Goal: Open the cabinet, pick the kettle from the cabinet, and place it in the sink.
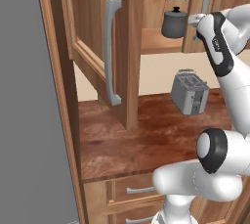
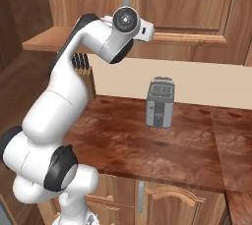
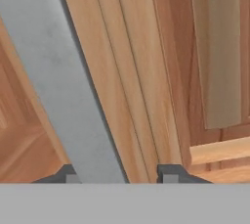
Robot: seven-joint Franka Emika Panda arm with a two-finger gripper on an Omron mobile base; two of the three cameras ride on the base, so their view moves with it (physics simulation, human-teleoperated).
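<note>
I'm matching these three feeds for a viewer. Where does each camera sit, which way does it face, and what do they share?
Left base view: behind the arm, left; faces the open cabinet and kettle; arm at right.
Right base view: behind, right; faces the counter; arm at left.
Hand view: on the hand, close on a cabinet door's grey handle, the jaws to either side of it.
Both base views share the toaster.

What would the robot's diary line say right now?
left cabinet door: open | kettle: on shelf | tool: astride right door's handle | sink: unseen
</note>
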